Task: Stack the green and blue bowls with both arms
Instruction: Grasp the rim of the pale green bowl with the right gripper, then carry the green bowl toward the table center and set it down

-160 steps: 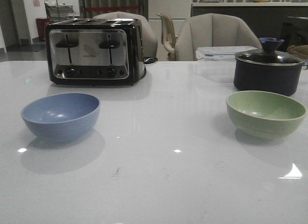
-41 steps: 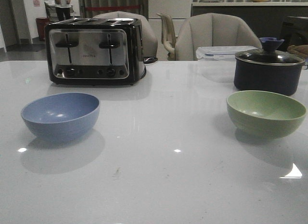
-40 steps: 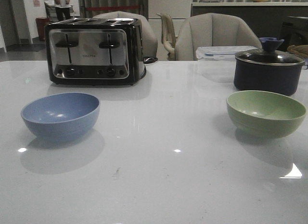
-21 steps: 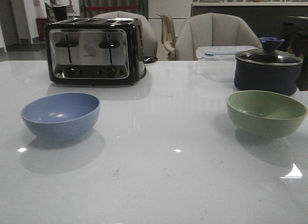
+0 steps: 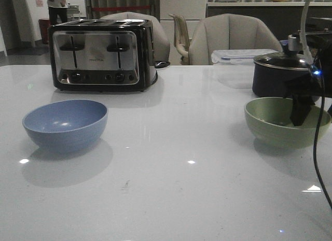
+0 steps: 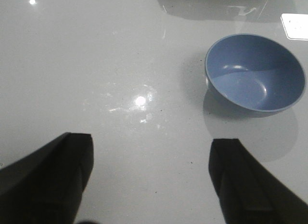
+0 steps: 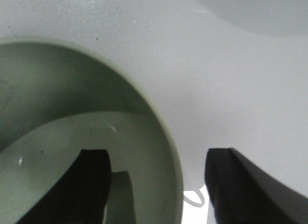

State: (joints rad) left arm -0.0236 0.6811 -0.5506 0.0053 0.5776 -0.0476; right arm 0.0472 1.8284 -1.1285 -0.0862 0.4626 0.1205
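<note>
Over the green bowl (image 7: 72,137), the right tool (image 7: 159,180) straddles its rim, spread. A shallow pinch could tip it. The left tool (image 6: 151,180) hangs spread, apart from the blue bowl (image 6: 255,72).

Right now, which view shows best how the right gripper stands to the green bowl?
The right wrist view: the open right gripper straddles the green bowl rim. The front view shows it from the side; the left wrist view shows neither.

Hardly any writing shows. The toaster (image 5: 101,54) bears a small line of brand lettering on its shiny front panel, between the two lever slots, but it is too blurred to read; it may be a single short word.
</note>
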